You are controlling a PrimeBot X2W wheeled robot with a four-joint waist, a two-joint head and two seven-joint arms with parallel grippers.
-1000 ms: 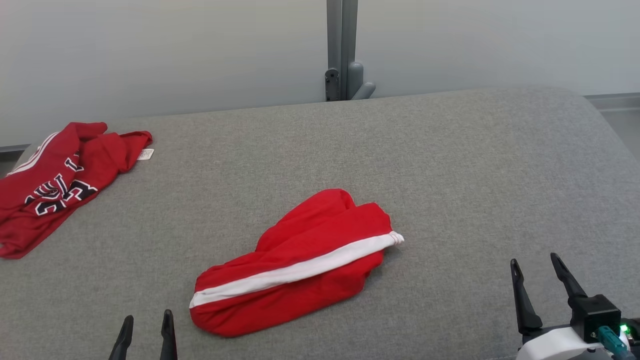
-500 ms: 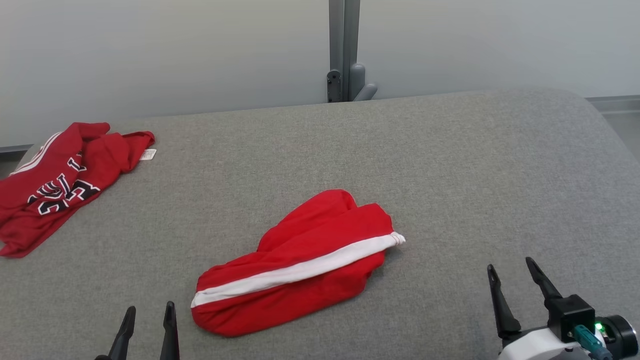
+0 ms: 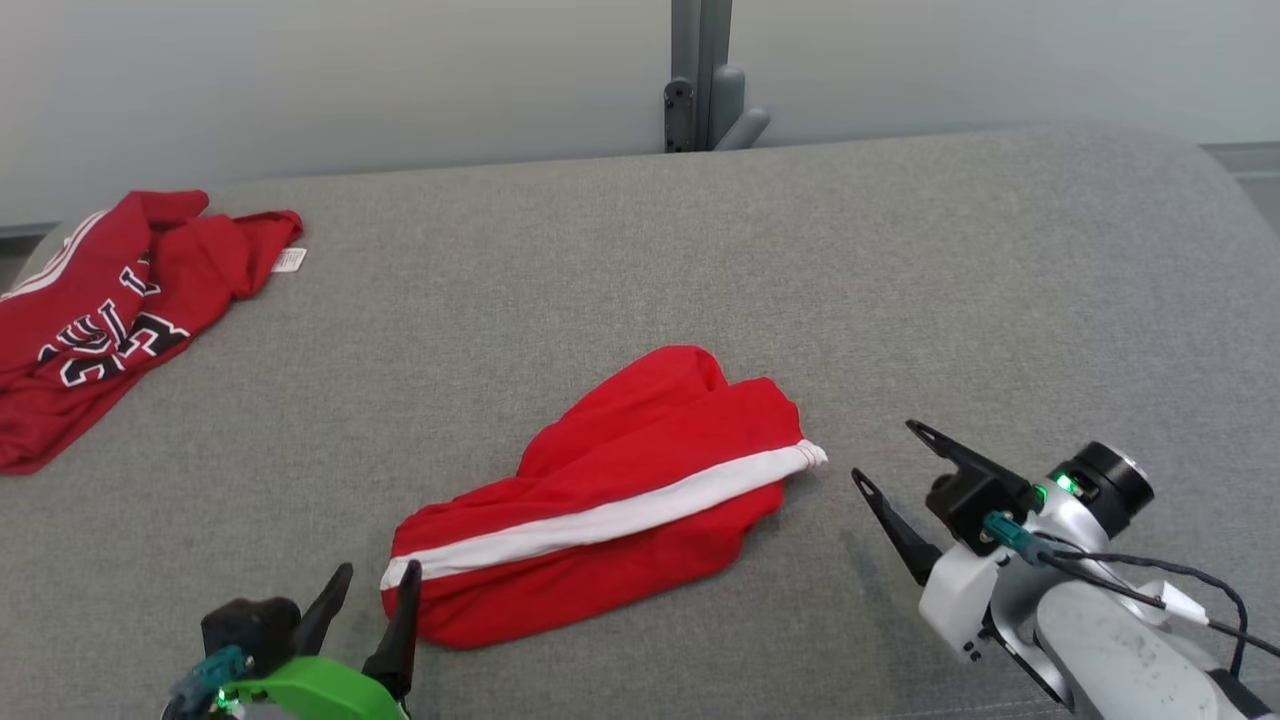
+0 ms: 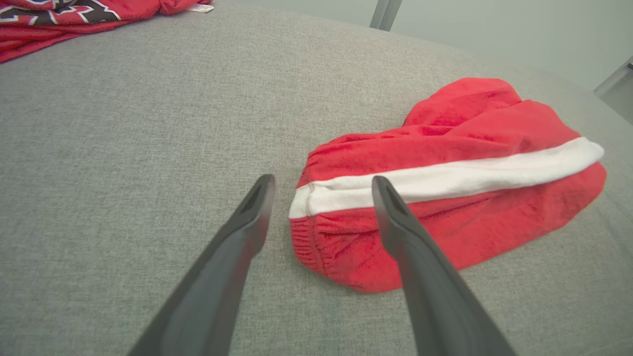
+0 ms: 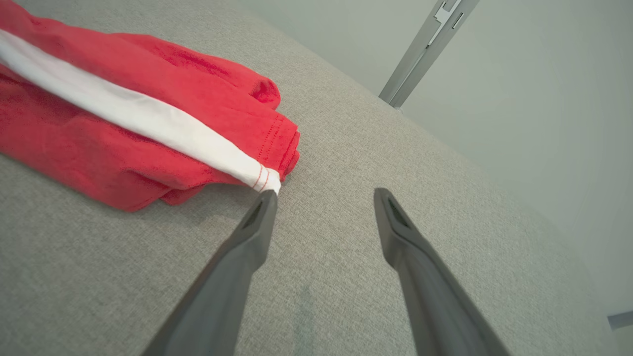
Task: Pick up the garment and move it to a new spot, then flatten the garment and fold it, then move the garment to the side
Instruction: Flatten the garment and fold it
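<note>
The garment (image 3: 640, 430) is a bunched red piece with a white stripe, lying mid-way across the grey padded surface (image 3: 700, 250). My left gripper (image 3: 378, 570) stands open at its near-left end, one finger just beside the cloth. In the left wrist view the garment (image 4: 470, 143) lies ahead, its stripe end showing between the open left gripper (image 4: 322, 178) fingers. My right gripper (image 3: 883, 448) is open, pointing left at the stripe's right end, a short gap away. The right wrist view has the garment (image 5: 99, 138) at upper left, with the right gripper (image 5: 324, 192) open on bare fabric.
A second red garment (image 3: 110, 320) with dark lettering and a white tag lies crumpled at the far left edge. A grey metal post (image 3: 700, 80) stands behind the surface against a pale wall. The surface rounds off at the right.
Both grippers have moved in toward the garment. The right one swung left and now points at the stripe's end. The head camera has shifted slightly.
</note>
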